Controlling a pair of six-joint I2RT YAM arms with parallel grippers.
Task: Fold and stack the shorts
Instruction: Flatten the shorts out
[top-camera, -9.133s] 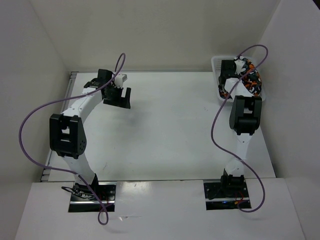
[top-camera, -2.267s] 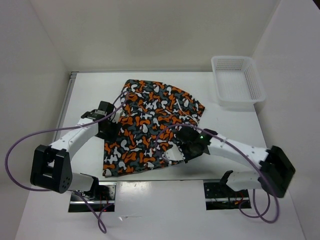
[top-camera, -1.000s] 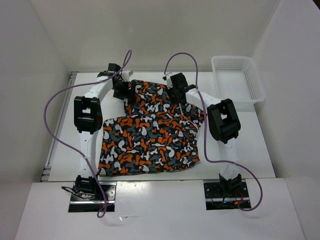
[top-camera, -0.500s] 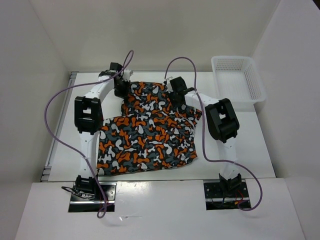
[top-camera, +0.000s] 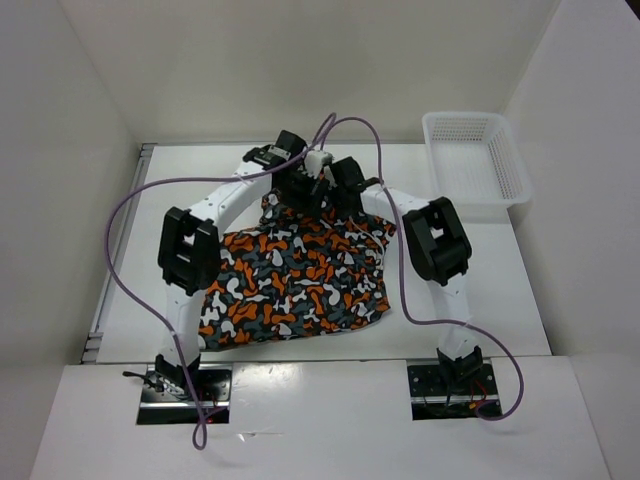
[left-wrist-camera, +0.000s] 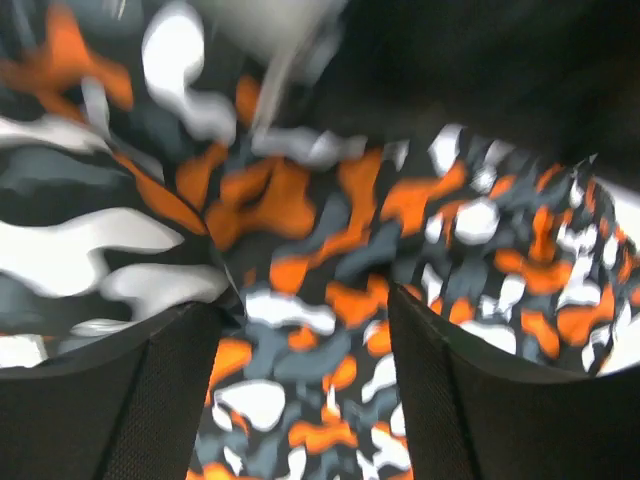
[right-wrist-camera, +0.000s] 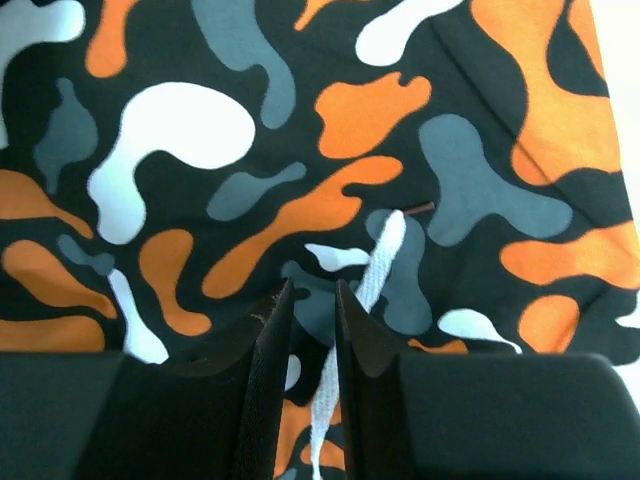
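Mostly flat, the shorts (top-camera: 300, 282) lay across the middle of the table (top-camera: 480, 270) in the top view, their far edge bunched at upper centre, where both grippers sat side by side. The left gripper (left-wrist-camera: 303, 300) hung released, fingers wide apart over the print, while the right gripper (right-wrist-camera: 313, 292) was opening to release a fold of the shorts, a white drawstring (right-wrist-camera: 378, 262) just beside its fingers. The basket (top-camera: 512, 172) stood well apart at upper right.
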